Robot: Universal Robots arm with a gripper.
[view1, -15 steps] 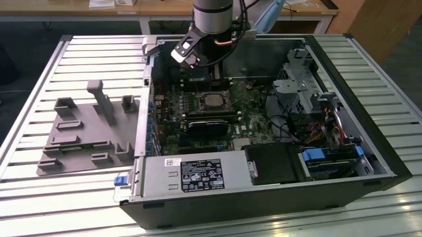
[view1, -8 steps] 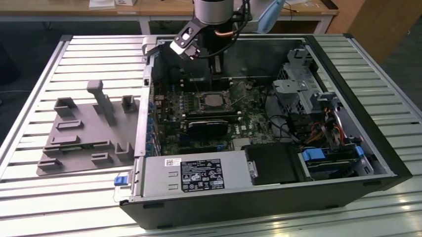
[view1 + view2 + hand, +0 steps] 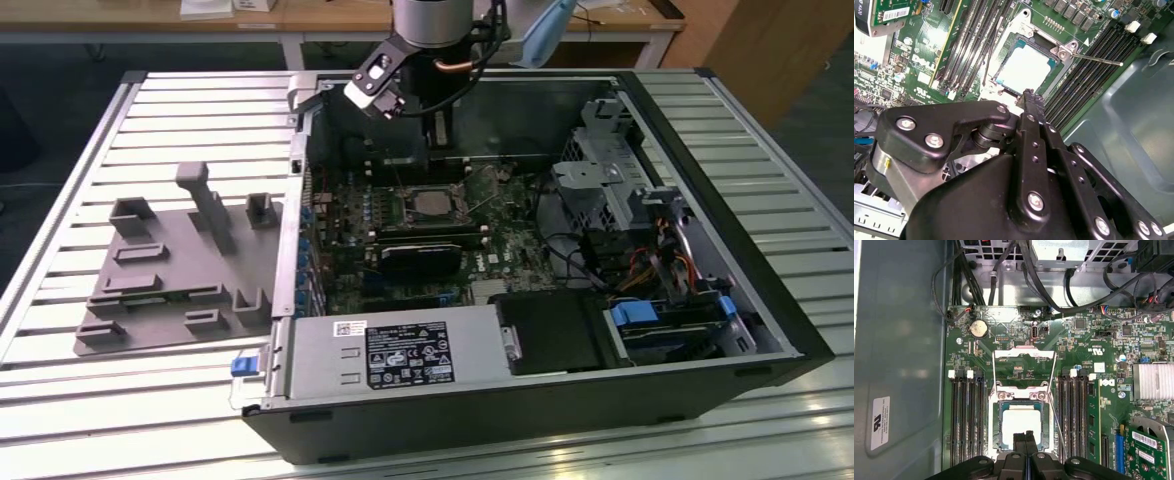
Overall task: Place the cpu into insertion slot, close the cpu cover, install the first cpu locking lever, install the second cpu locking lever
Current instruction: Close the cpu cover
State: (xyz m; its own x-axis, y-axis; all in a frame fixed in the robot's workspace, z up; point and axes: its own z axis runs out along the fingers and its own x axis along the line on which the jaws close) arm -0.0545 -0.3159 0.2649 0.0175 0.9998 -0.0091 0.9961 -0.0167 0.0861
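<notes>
The cpu (image 3: 1016,422) lies flat in the insertion slot (image 3: 991,426) on the green motherboard, its dull silver top and greenish edges exposed; it is also visible in the second wrist view (image 3: 1024,67) and the exterior view (image 3: 430,205). The cpu cover (image 3: 1024,354) stands raised at the far side of the slot, not down over the chip. A thin lever rod (image 3: 1099,60) sticks out free beside the slot. My gripper (image 3: 1025,436) hovers above the slot's near edge, its black fingers (image 3: 1029,102) pressed together with nothing between them. From outside, the gripper (image 3: 437,135) hangs over the case.
The open computer case (image 3: 747,300) lies on a slatted table. Long black memory slots (image 3: 966,420) flank the socket on both sides. A black card (image 3: 420,258), a power supply (image 3: 387,350) and a drive cage (image 3: 627,170) crowd the case. A grey fixture (image 3: 174,270) sits outside.
</notes>
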